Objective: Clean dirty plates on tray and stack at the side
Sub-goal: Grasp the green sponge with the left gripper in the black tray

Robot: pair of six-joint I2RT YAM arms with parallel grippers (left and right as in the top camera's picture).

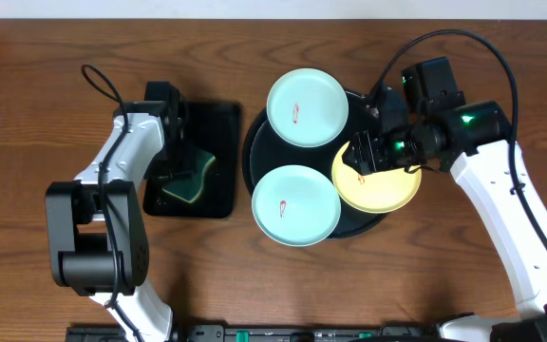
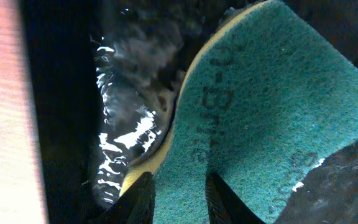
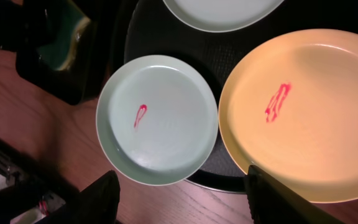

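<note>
Three plates lie on the round black tray (image 1: pixel 254 152): a mint one (image 1: pixel 307 106) at the back, a mint one (image 1: pixel 295 204) at the front and a yellow one (image 1: pixel 383 185) on the right. Each carries a red smear. My right gripper (image 3: pixel 185 202) hangs open over the tray's edge, between the front mint plate (image 3: pixel 157 118) and the yellow plate (image 3: pixel 303 112), one finger over the yellow rim. Down in the rectangular tray, my left gripper (image 2: pixel 180 199) is partly open on a green and yellow sponge (image 2: pixel 272 106), with the sponge filling the gap between its fingers.
The small rectangular black tray (image 1: pixel 218 123) holds shallow water and stands left of the round tray. Bare wooden table (image 1: pixel 444 285) surrounds both trays. A black cable (image 1: pixel 103 85) loops above the left arm.
</note>
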